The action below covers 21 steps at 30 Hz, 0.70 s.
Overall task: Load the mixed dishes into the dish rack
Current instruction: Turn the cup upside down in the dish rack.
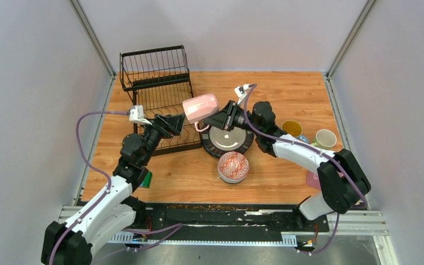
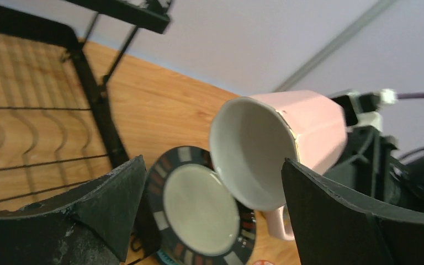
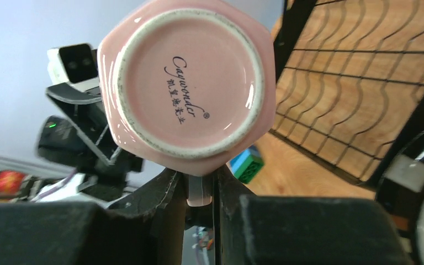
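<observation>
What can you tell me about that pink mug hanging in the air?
The pink mug looks like glazed ceramic, with flat facets outside, a white, empty inside and a script maker's mark on its round base. It hangs on its side above the table, between the dish rack and the black-rimmed plate as seen from above. The right tool pinches its handle, which points down. Its mouth faces the left tool, which stands open, apparently not touching it.

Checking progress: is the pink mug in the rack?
No, the right hand holds the pink mug by its handle, outside the dish rack.
</observation>
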Available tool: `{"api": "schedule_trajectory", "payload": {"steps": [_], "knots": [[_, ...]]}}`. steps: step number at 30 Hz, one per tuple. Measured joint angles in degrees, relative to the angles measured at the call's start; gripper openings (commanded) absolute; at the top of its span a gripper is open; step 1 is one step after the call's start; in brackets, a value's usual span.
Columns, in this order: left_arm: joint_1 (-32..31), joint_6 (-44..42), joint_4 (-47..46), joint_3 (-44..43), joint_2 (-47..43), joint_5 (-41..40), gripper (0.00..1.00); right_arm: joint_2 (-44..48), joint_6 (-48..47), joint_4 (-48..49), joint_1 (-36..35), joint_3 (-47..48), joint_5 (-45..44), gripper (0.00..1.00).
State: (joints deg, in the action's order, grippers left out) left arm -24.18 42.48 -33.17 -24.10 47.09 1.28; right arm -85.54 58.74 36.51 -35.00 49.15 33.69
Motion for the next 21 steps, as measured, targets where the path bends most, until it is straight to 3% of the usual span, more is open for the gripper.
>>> {"api": "schedule_trajectory", "payload": {"steps": [10,21], "knots": [[0.02,0.17,33.57,-5.95,-8.37,-27.32,1.0,-3.72,-16.83,-20.79,-5.92,12.2,-15.43,0.0],[0.96,-1.97,54.88,-11.1,-3.78,-42.27,1.0,-16.41,-31.06,-37.03,-12.13,26.23,-31.54,0.0]]}}
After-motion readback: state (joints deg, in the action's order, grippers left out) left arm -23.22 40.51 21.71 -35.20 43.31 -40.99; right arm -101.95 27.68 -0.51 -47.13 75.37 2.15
